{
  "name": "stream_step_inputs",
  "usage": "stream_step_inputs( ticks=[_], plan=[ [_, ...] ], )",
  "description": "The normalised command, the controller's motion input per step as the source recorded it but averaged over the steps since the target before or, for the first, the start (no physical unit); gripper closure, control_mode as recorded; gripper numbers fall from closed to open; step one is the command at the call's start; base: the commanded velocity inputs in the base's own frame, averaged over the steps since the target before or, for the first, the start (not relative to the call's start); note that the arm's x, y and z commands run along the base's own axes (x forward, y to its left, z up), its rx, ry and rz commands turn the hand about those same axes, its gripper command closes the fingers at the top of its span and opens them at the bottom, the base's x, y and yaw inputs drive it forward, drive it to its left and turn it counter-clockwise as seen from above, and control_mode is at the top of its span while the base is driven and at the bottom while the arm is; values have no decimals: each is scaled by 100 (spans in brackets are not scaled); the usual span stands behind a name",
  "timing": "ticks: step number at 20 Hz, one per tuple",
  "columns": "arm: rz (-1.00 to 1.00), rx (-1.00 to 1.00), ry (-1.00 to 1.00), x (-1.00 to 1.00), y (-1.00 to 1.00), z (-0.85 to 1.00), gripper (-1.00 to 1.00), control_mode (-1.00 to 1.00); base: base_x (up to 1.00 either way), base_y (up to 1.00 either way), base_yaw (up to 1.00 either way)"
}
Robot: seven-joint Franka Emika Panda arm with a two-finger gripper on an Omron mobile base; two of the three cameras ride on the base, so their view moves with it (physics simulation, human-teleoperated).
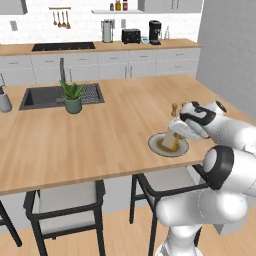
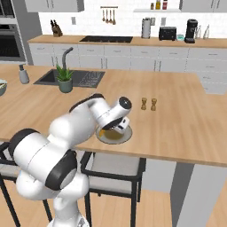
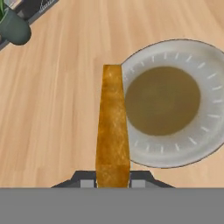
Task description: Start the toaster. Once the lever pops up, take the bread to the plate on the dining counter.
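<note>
We judged the task to be in its last stretch: the toaster (image 1: 131,35) stood far off on the wall-side worktop, well apart from us, and the bread (image 3: 113,127) was already out of it and in our gripper (image 3: 113,183), pinched edge-on between the two fingers. So the toasting and the carry across the kitchen looked done. What was left, as far as we could tell, was to lay the slice down and let go.

We held the bread low over the dining counter (image 1: 100,135), at the near rim of the plate (image 3: 205,57); whether its far end touched the plate we could not tell. In the hand view the slice showed only its thin brown edge, its long axis running straight out from the fingers, and it lay beside the plate's dark centre, crossing the pale rim on one side. In the left base view it hung steeply, nearly upright, tipped down into the plate. To rest flat, it seemed to us, it would need to shift toward the centre and tip over
</note>
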Motion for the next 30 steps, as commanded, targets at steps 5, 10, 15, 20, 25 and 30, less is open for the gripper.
stream_step_inputs(
  ticks=[5, 10, 15, 20, 25, 30],
  plan=[
    [0, 0, 1, 52, 1, -32, 100, -100, 0, 0, 0],
    [0, 0, 0, 32, 0, -24, 100, -100, 0, 0, 0],
    [0, 0, 0, 24, 0, -13, 100, -100, 0, 0, 0],
    [0, 0, 0, 24, 0, -8, 100, -100, 0, 0, 0],
    [0, 0, 0, 2, 0, -5, -100, -100, 0, 0, 0],
    [0, 0, -4, -16, -2, 5, -100, -100, 0, 0, 0]
  ],
)
